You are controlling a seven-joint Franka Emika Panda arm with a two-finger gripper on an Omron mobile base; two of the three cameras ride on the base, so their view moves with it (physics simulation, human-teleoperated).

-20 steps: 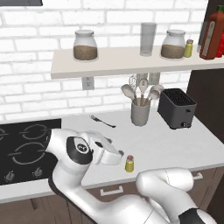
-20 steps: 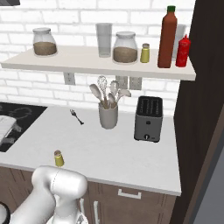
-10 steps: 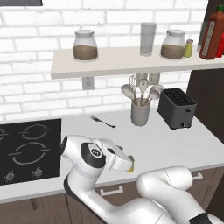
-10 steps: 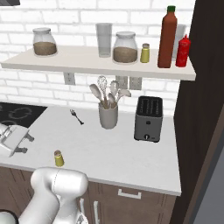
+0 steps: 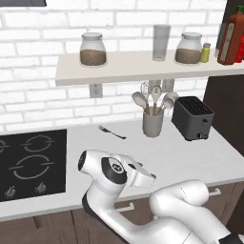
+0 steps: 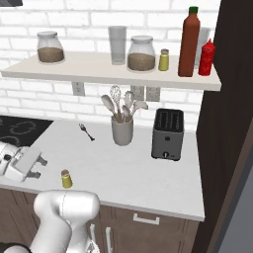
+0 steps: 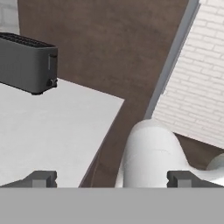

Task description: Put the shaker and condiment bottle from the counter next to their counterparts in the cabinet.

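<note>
Fingers (image 7: 43,178) spread wide, empty, low over counter (image 6: 148,173) edge. Shaker (image 6: 65,179) upright on counter, just beside gripper (image 6: 35,167). Condiment bottle (image 6: 189,42) on cabinet (image 6: 99,69) beside red bottle (image 6: 206,57).

No text can be read anywhere; the condiment bottle's (image 6: 189,42) label is blurred.

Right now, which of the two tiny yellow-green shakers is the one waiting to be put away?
On the white-grey counter, look near the front edge, left of the grey utensil crock. The tiny yellow-green shaker with a tan cap stands alone there; its twin sits up on the cream shelf beside a glass jar.
</note>
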